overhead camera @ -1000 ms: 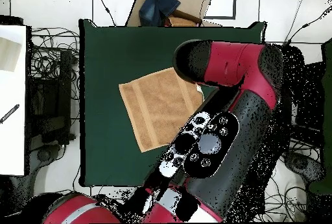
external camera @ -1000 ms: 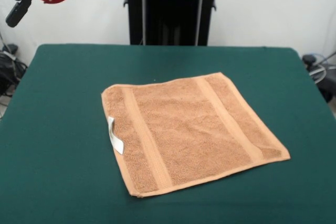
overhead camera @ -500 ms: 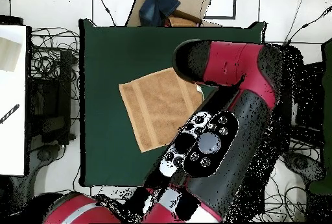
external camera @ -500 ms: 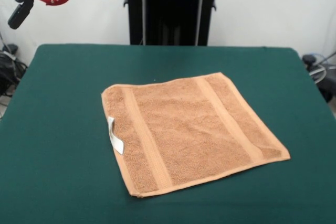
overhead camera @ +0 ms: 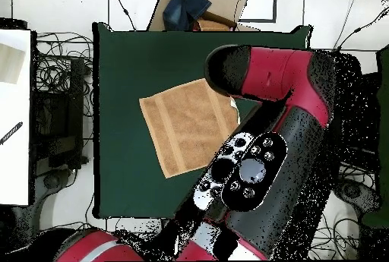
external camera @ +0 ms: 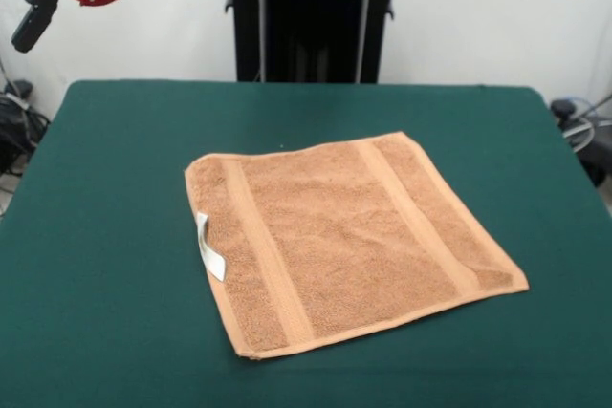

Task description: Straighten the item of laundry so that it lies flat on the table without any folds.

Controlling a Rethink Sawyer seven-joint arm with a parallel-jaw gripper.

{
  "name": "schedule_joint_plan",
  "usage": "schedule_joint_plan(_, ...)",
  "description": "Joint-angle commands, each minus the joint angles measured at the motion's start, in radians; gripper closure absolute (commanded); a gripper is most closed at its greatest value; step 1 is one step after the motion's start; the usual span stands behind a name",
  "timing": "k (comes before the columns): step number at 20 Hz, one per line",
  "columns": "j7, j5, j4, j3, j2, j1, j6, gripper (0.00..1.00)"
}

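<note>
Towel (external camera: 349, 241): lying spread and flat at the centre of the table (external camera: 115, 188), no folds showing, white tag (external camera: 209, 247) at its nine o'clock edge; task looking finished. Arm (overhead camera: 266, 122) hanging overhead; jaws open, empty.

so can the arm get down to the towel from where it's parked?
Probably yes. The towel lies flat and alone on the table, nothing on or beside it. The arm is drawn back above it; its gripper is visible.
</note>
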Motion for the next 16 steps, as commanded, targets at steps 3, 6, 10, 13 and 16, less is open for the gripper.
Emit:
schedule_joint_plan(3,-0.208,-0.032,0.166,0.192,-0.017,-0.057,-0.081,0.0)
schedule_joint_plan(6,-0.206,-0.04,0.166,0.197,-0.02,-0.061,-0.082,0.0)
schedule_joint_plan(10,-0.203,-0.053,0.159,0.197,-0.023,-0.058,-0.067,0.0)
schedule_joint_plan(13,-0.209,-0.056,0.161,0.202,-0.025,-0.062,-0.072,0.0)
schedule_joint_plan(16,-0.219,-0.056,0.16,0.21,-0.024,-0.071,-0.072,0.0)
